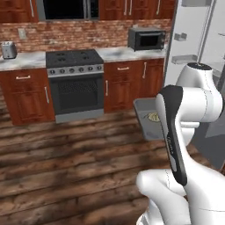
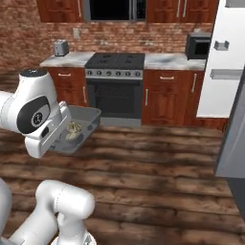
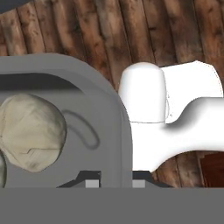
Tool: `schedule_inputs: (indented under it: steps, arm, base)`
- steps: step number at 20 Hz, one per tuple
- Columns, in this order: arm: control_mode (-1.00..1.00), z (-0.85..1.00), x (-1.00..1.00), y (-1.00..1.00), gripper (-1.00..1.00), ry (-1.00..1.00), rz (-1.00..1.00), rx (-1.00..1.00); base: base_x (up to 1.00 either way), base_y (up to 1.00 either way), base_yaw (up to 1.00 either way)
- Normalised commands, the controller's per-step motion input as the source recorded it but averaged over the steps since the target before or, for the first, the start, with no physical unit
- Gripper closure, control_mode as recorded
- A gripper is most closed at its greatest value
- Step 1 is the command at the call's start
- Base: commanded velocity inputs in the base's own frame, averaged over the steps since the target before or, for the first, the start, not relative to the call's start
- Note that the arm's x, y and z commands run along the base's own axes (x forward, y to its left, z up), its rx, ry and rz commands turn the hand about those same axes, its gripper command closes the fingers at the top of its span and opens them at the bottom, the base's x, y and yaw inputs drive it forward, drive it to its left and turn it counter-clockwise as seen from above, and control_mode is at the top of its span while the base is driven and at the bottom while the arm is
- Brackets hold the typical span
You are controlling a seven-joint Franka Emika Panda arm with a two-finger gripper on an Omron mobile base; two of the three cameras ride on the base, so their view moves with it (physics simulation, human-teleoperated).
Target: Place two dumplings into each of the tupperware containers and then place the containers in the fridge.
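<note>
**Desk:** What stands at far left, against the brick wall?

**Photographer:** A small silver toaster (image 1: 8, 49) on the pale marble counter (image 1: 22, 60). Next along, the dark steel oven (image 1: 75, 83), then a black microwave (image 1: 147, 39).

**Desk:** And the container?

**Photographer:** A shallow grey translucent plastic tub (image 2: 82, 125) hangs in mid-air over the wooden plank floor (image 2: 158, 162), beside the white arm. A mottled tan dumpling (image 3: 31, 131) lies inside it, a second one just showing at the edge.

**Desk:** The gripper?

**Photographer:** The gripper (image 3: 113, 183) is clenched on the tub's rim, one dark tip either side of the wall.

**Desk:** Far right?

**Photographer:** The tall white-grey fridge (image 2: 225, 62), door bins visible, well apart from the tub.
</note>
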Motion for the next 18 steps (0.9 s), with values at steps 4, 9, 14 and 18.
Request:
schedule_inputs:
  steps: [4,9,14,18]
  arm:
    - [1.00,0.00,0.00,0.00,1.00,0.00,0.00,0.00]
    - [1.00,0.00,0.00,0.00,1.00,0.00,0.00,0.00]
    - [1.00,0.00,0.00,0.00,1.00,0.00,0.00,0.00]
    - [1.00,0.00,0.00,0.00,1.00,0.00,0.00,0.00]
  base:
    - [1.00,0.00,0.00]
    - [1.00,0.00,0.00]
    - [0.80,0.31,-0.50]
    - [0.45,0.47,-0.80]
